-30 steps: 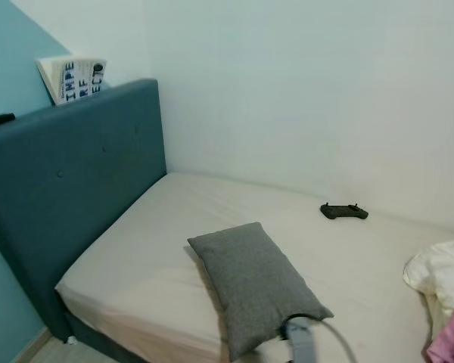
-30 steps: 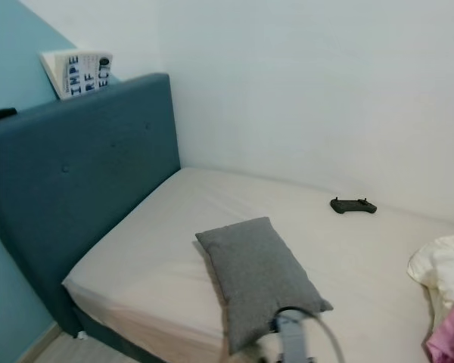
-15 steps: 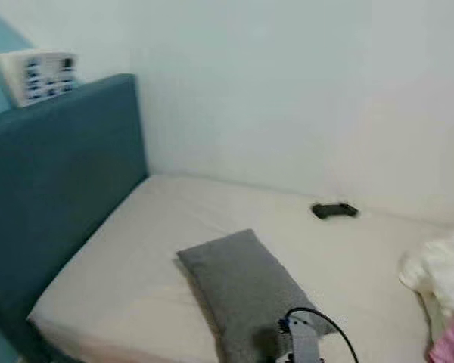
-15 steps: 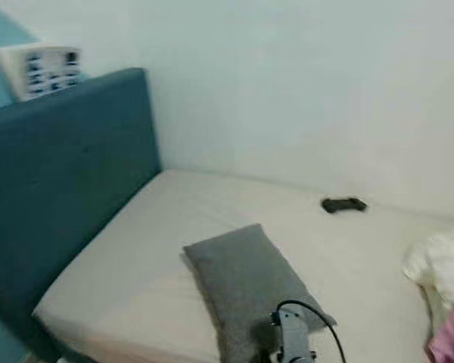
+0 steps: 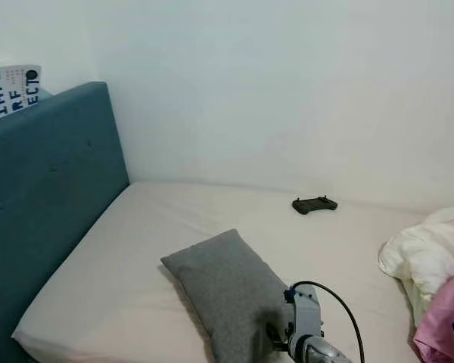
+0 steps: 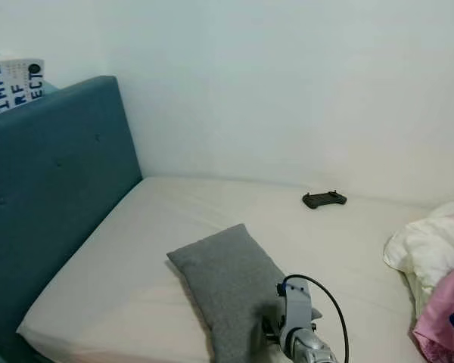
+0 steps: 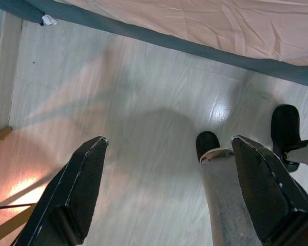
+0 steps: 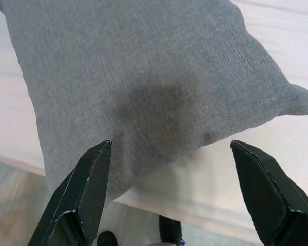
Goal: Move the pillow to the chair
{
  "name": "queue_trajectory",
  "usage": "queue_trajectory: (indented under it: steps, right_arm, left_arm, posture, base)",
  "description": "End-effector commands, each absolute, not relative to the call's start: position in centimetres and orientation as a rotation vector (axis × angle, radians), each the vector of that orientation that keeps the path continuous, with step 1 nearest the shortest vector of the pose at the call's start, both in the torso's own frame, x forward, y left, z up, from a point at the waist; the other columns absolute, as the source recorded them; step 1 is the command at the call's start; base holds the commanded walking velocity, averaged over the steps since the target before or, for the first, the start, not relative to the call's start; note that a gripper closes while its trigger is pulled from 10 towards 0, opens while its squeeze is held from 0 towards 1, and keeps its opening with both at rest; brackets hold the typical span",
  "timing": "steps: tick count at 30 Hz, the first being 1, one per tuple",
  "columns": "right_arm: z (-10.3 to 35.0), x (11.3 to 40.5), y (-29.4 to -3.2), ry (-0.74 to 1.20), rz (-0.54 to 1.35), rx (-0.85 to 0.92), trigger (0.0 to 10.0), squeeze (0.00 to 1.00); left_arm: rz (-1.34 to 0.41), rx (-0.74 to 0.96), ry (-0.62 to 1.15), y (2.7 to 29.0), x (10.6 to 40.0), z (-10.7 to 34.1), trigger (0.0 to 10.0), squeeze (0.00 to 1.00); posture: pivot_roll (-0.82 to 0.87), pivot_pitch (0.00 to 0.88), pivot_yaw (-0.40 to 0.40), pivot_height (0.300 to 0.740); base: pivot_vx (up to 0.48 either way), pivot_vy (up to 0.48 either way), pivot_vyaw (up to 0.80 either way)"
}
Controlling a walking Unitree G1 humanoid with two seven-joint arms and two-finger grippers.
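A grey pillow (image 5: 223,291) lies flat on the cream bed sheet (image 5: 151,249), near the bed's front edge. My right arm (image 5: 303,329) reaches over the pillow's near end. Its gripper (image 8: 169,154) is open, fingers spread wide just above the grey fabric (image 8: 143,77), with nothing between them. My left gripper (image 7: 167,148) hangs open over the pale wood floor (image 7: 128,118) beside the bed's dark base. Only a chair's wooden legs are in sight.
A teal headboard (image 5: 38,197) stands on the left with a book (image 5: 11,91) on top. A black game controller (image 5: 314,204) lies near the white wall. Cream bedding (image 5: 420,253) and pink cloth (image 5: 446,325) are piled at right. My feet (image 7: 285,133) show on the floor.
The camera has turned right, so the headboard slid left. My right arm has come further up over the pillow's near end. The pillow lies where it was.
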State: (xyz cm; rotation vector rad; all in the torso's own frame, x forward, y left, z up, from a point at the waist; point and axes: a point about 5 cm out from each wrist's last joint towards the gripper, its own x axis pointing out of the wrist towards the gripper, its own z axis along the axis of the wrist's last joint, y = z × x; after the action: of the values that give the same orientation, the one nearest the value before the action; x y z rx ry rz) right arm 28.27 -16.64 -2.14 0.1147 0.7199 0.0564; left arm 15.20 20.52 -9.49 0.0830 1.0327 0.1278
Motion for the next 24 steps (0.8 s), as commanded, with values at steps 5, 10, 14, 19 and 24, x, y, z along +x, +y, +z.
queue_trajectory:
  steps: [5,10,14,19,24]
  right_arm:
    - [-1.6,28.9,-17.0,0.696,0.022,0.156,10.0,0.0]
    - [-1.8,28.6,-18.1,0.703,-0.07,0.214,10.0,0.0]
    - [-1.9,28.3,-18.8,0.697,-0.13,0.309,10.0,0.0]
    - [-1.7,28.4,-19.0,0.67,-0.148,0.401,10.0,0.0]
    - [-0.8,29.4,-18.6,0.598,-0.121,0.507,10.0,0.0]
  left_arm:
    - [0.126,0.093,1.045,20.6,14.9,-9.6,10.0,0.0]
    - [0.14,0.094,1.049,20.7,14.7,-9.7,10.0,0.0]
    - [0.151,0.077,1.04,20.7,14.7,-9.7,10.0,0.0]
    - [0.159,0.075,1.03,20.9,14.9,-9.5,10.0,0.0]
    - [0.154,0.08,1.025,20.9,15.1,-9.5,10.0,0.0]
  posture:
    - [-0.03,0.0,-0.012,0.695]
    - [-0.03,0.0,-0.017,0.67]
    - [-0.02,0.001,-0.017,0.655]
    - [-0.02,0.003,-0.015,0.64]
    - [-0.02,0.006,-0.008,0.62]
  base:
    - [0.0,0.0,0.0]
    - [0.0,0.0,0.0]
    - [0.0,0.0,0.0]
    - [0.0,0.0,0.0]
    - [0.0,0.0,0.0]
